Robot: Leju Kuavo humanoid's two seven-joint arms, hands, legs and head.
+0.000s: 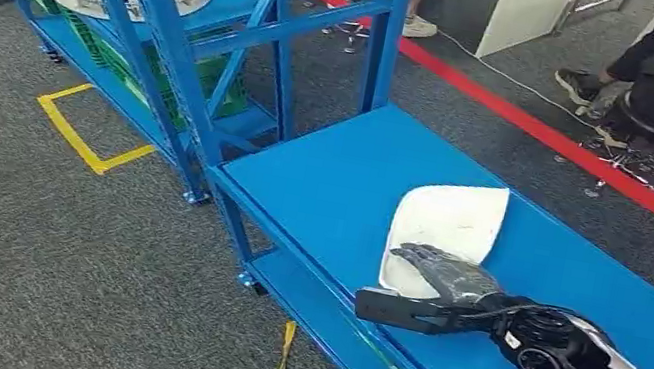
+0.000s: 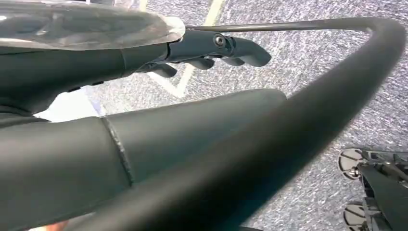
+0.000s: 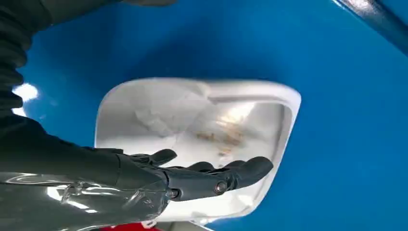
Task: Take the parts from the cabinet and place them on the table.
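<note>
The right hand (image 1: pixel 431 289), fingers spread and holding nothing, hovers over the near edge of a white curved plastic part (image 1: pixel 447 228) on the blue metal table (image 1: pixel 590 282); the left hand (image 2: pixel 211 50) hangs with fingers loosely curled, empty

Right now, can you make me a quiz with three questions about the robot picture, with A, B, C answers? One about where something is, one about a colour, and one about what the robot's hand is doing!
1. Where does the white part lie?
A. on the grey floor
B. on the blue table
C. in the green crate

2. What colour is the line on the floor behind the table?
A. red
B. purple
C. white

3. What is the right hand doing?
A. holding a cup
B. gripping a table leg
C. reaching over the white part, fingers spread

Answers:
1 B: the head view shows the part flat on the blue top.
2 A: the red stripe runs past the seated people.
3 C: the right wrist view shows the fingers apart above the part, closed on nothing.
</note>
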